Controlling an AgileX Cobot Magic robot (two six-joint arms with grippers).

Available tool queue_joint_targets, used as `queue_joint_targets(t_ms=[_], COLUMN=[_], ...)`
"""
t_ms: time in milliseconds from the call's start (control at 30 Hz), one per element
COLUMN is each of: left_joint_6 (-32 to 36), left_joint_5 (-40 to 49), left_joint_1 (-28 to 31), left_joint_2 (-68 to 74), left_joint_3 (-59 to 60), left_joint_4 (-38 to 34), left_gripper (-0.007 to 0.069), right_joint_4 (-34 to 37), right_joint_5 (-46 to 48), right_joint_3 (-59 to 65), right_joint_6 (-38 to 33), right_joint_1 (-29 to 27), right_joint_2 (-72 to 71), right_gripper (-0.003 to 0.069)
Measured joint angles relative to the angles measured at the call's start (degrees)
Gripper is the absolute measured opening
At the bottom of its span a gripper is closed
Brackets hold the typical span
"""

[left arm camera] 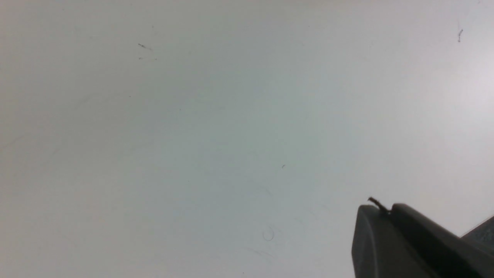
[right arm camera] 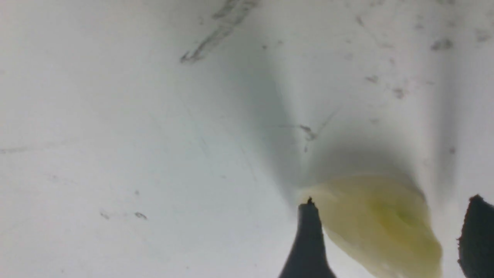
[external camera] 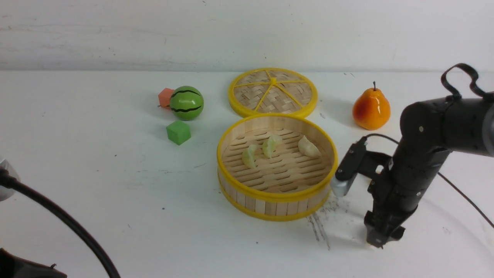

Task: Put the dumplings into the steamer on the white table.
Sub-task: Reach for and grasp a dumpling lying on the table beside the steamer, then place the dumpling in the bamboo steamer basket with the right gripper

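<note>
The steamer (external camera: 276, 195) stands mid-table on the white table (external camera: 115, 173), and three dumplings (external camera: 249, 155) (external camera: 271, 145) (external camera: 308, 147) lie on its slatted floor. My right gripper (external camera: 382, 243) points straight down at the table, just right of and nearer than the steamer. In the right wrist view a pale yellow-green dumpling (right arm camera: 380, 224) lies on the table between the spread fingers of this gripper (right arm camera: 393, 200). It is open, with a gap showing beside one finger. In the left wrist view my left gripper (left arm camera: 382, 210) is shut on nothing, over bare table.
The woven lid (external camera: 273, 92) lies flat behind the steamer. An orange pear (external camera: 371, 109) stands at the back right. A watermelon ball (external camera: 186, 102), a red-orange block (external camera: 166, 97) and a green cube (external camera: 178, 132) sit at the back left. A black cable (external camera: 69, 224) crosses the near left corner.
</note>
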Motion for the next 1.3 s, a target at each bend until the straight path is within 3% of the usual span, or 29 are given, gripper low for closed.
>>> queue_joint_targets(t_ms=[100, 367, 400, 433, 600, 767, 867, 1000, 1300], left_joint_6=[0.0, 0.0, 0.0, 0.0, 0.0, 0.0, 0.0, 0.0, 0.0], left_joint_5=[0.6, 1.2, 1.2, 1.2, 1.1, 0.8, 0.8, 0.9, 2.8], left_joint_1=[0.0, 0.0, 0.0, 0.0, 0.0, 0.0, 0.0, 0.0, 0.0], left_joint_2=[0.0, 0.0, 0.0, 0.0, 0.0, 0.0, 0.0, 0.0, 0.0], left_joint_3=[0.0, 0.0, 0.0, 0.0, 0.0, 0.0, 0.0, 0.0, 0.0], left_joint_4=[0.0, 0.0, 0.1, 0.1, 0.1, 0.2, 0.3, 0.3, 0.5], left_gripper=[0.0038, 0.0038, 0.0038, 0.0038, 0.0038, 0.0038, 0.0040, 0.0040, 0.0041], right_joint_4=[0.3, 0.4, 0.4, 0.5, 0.6, 0.8, 1.5, 1.5, 1.4], right_joint_5=[-0.2, -0.2, 1.1, 2.1, 8.2, 8.0, 2.6, -4.0, -9.8], right_joint_3=[-0.1, -1.2, -2.5, -3.4, -11.0, -20.4, -25.4, -27.2, -27.2], right_joint_6=[-1.5, 0.6, 1.5, 2.0, 7.3, 15.9, 26.2, 33.0, 38.5], right_joint_1=[0.0, 0.0, 0.0, 0.0, 2.8, 8.4, 11.6, 12.3, 12.3], right_joint_2=[1.2, 1.2, 0.9, 0.6, -2.8, -3.4, -1.0, 3.4, 12.9], right_gripper=[0.0476, 0.0347, 0.0238, 0.0211, 0.0222, 0.0222, 0.0220, 0.0219, 0.0218])
